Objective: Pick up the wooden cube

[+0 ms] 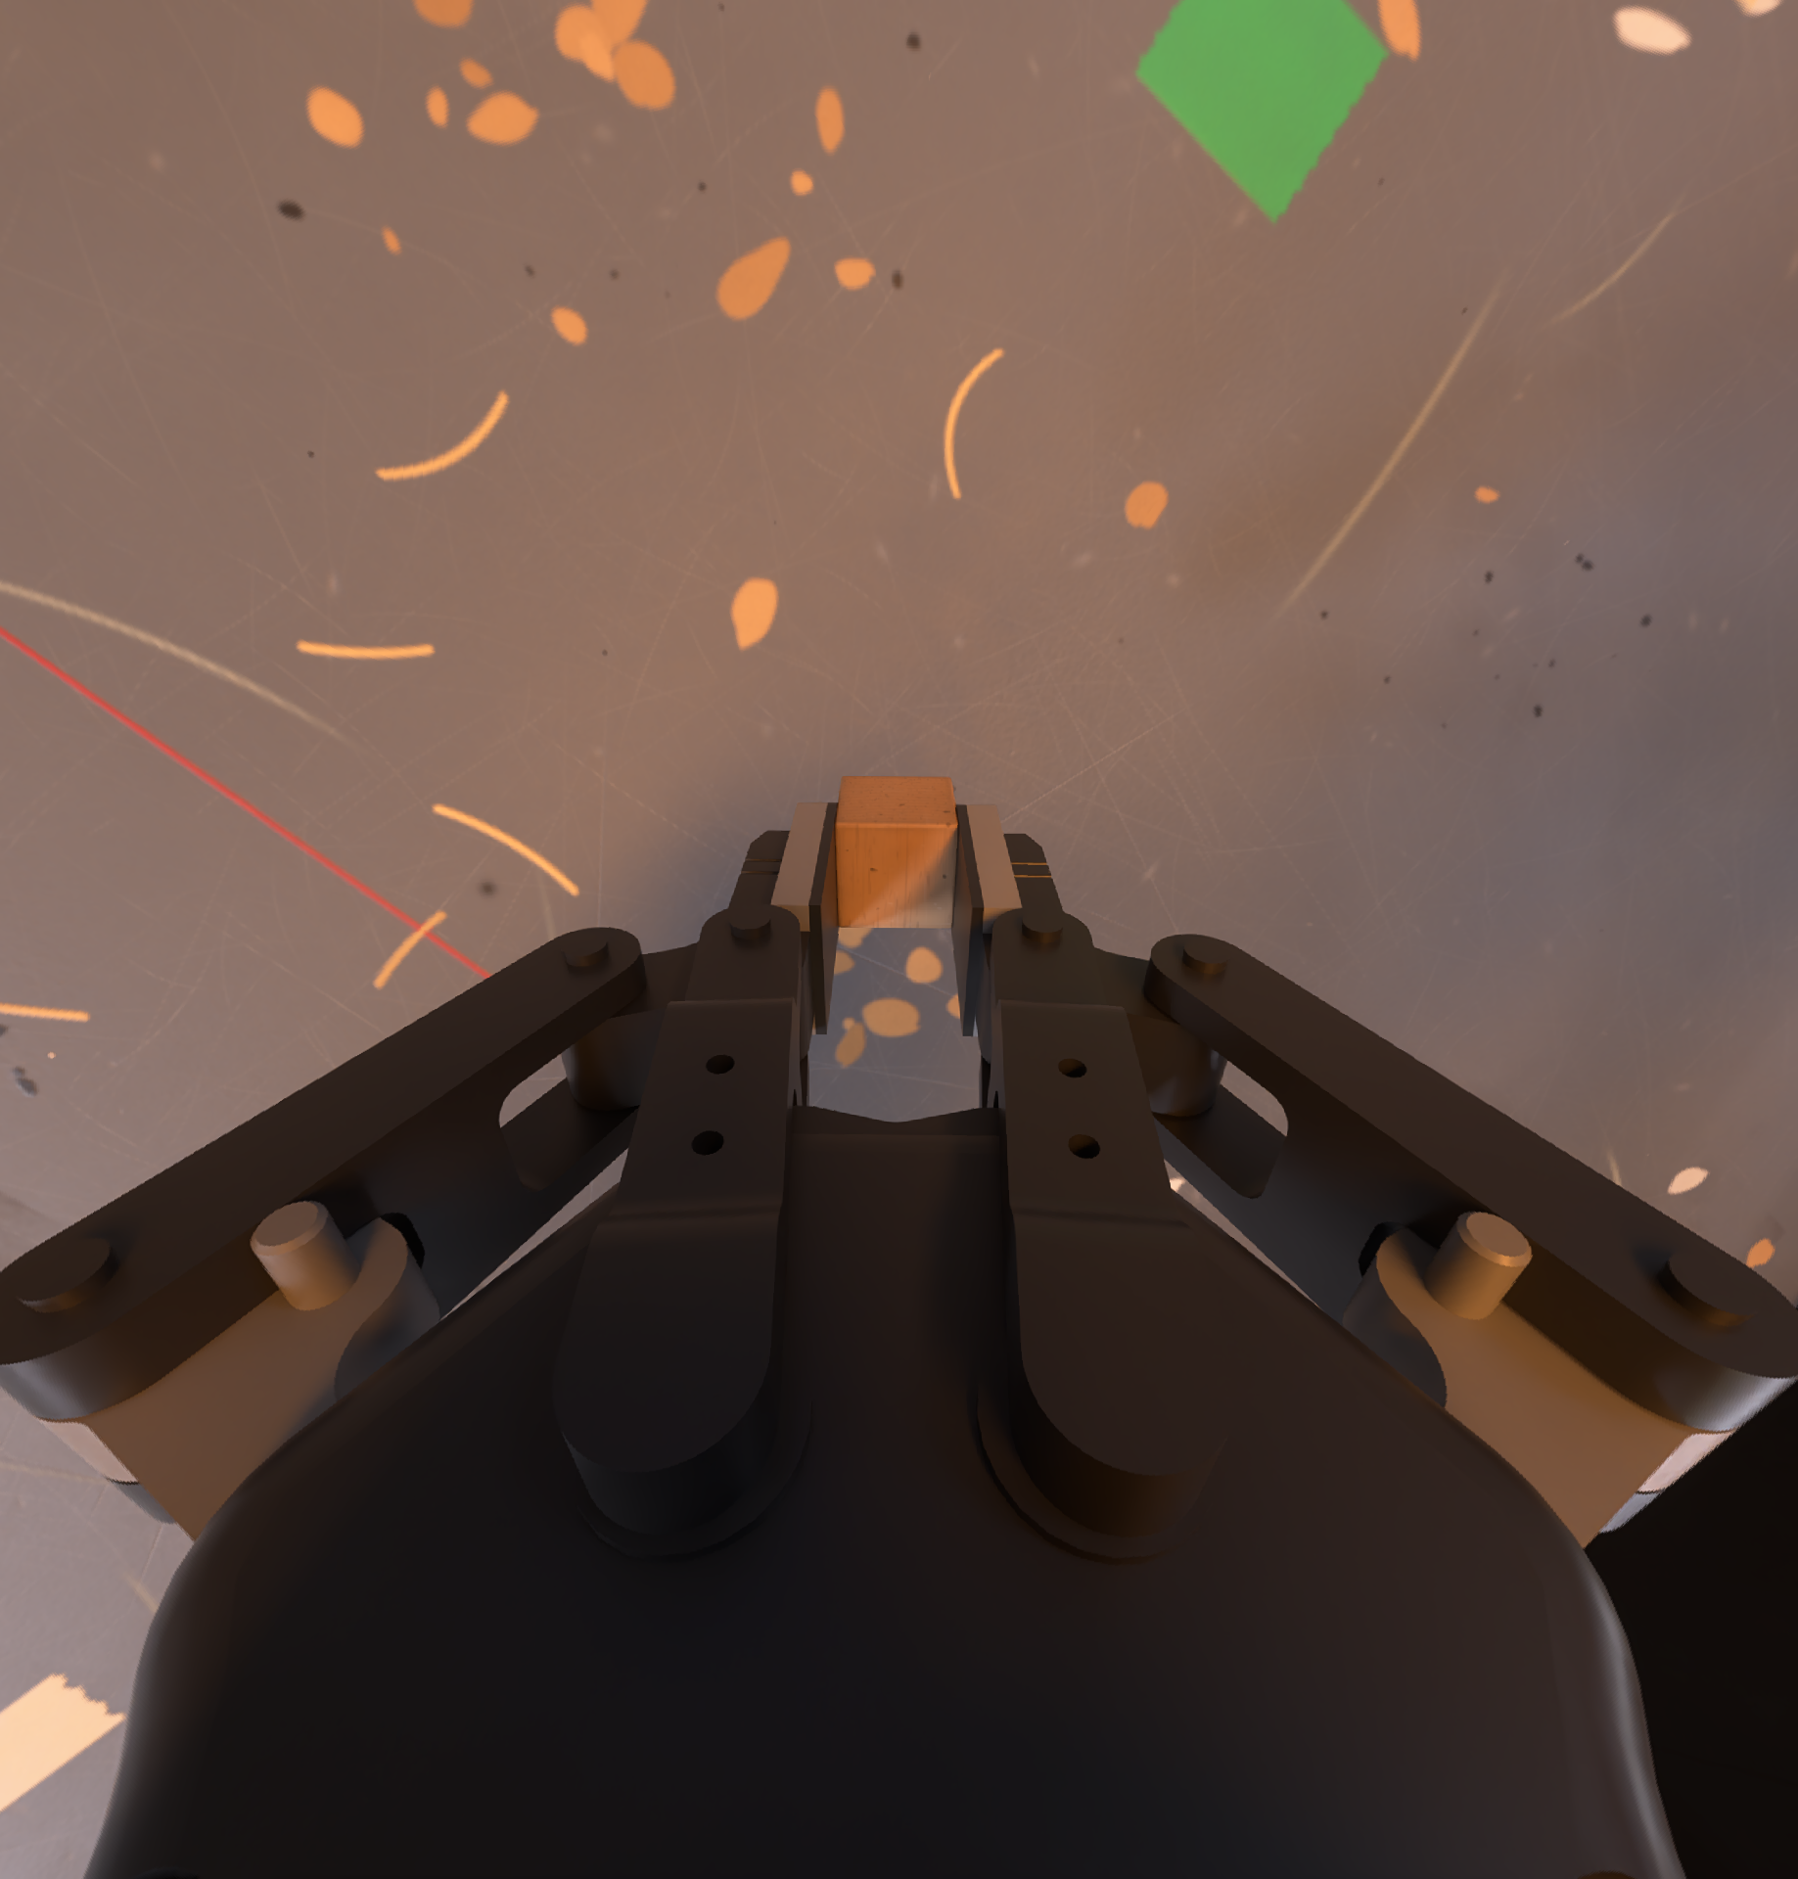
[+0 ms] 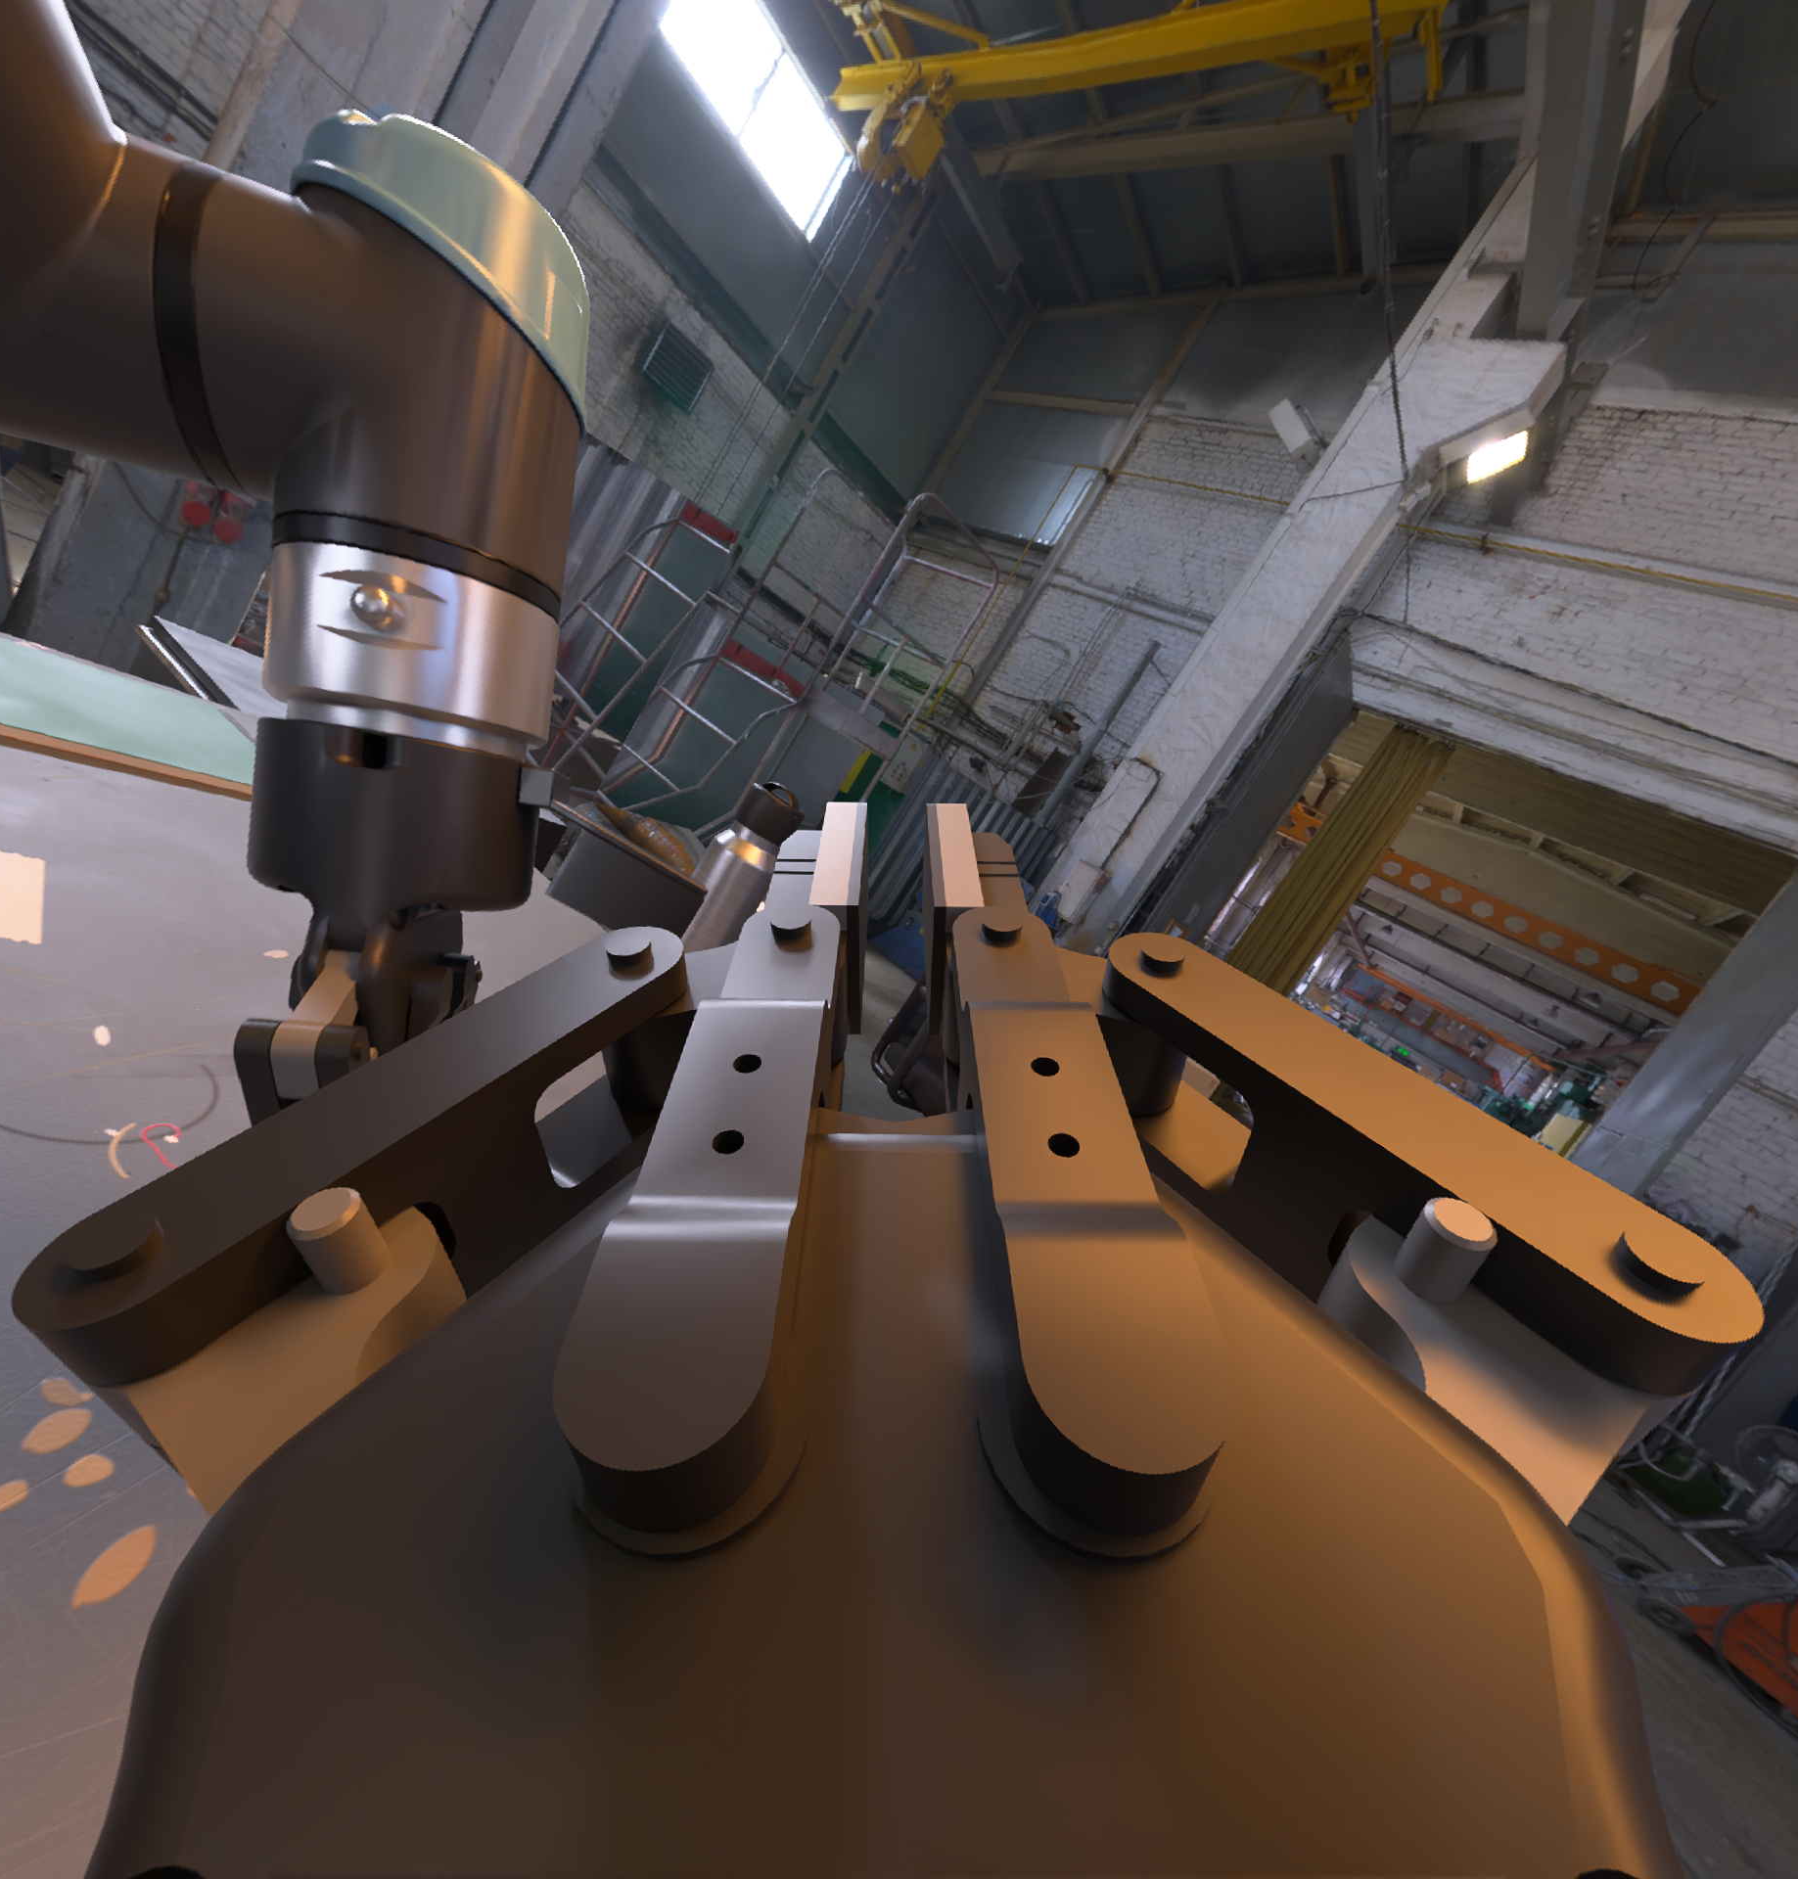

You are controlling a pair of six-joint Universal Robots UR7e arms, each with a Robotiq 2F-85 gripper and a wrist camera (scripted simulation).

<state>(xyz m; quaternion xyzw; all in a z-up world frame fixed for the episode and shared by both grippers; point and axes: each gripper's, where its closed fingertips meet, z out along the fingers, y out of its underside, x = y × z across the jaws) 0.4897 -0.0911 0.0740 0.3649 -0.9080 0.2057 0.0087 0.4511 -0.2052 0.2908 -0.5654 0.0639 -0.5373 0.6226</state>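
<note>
The wooden cube is a small light-brown block held between the pads of my left gripper, which is shut on it above the brown speckled table. I cannot tell how far the cube is off the surface. My right gripper is empty, its pads nearly together with only a narrow gap, and it points out towards the hall. In the right wrist view the left arm reaches down to the table at the left, and the cube is hidden there.
A green square patch lies on the table far ahead to the right, and a pale tape strip near the lower left. In the right wrist view a metal bottle and a grey bin stand beyond the left arm.
</note>
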